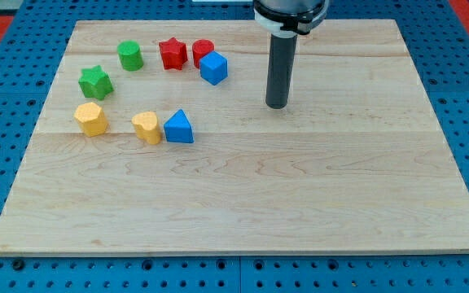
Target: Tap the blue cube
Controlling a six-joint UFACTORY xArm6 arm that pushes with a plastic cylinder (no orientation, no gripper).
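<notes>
The blue cube (pixel 214 67) sits on the wooden board near the view's top, left of centre, touching a red cylinder (pixel 202 51) just behind it on its left. My tip (pixel 277 105) rests on the board to the right of the blue cube and slightly lower in the view, about a block's width and a half away, touching no block. The rod rises straight up to the arm at the view's top edge.
A red star (pixel 172 54), green cylinder (pixel 130 56), green star (pixel 95 81), yellow hexagon block (pixel 91 119), yellow heart-like block (pixel 146 127) and blue triangular block (pixel 178 127) form an arc at the left. The board (pixel 300 195) lies on a blue pegboard.
</notes>
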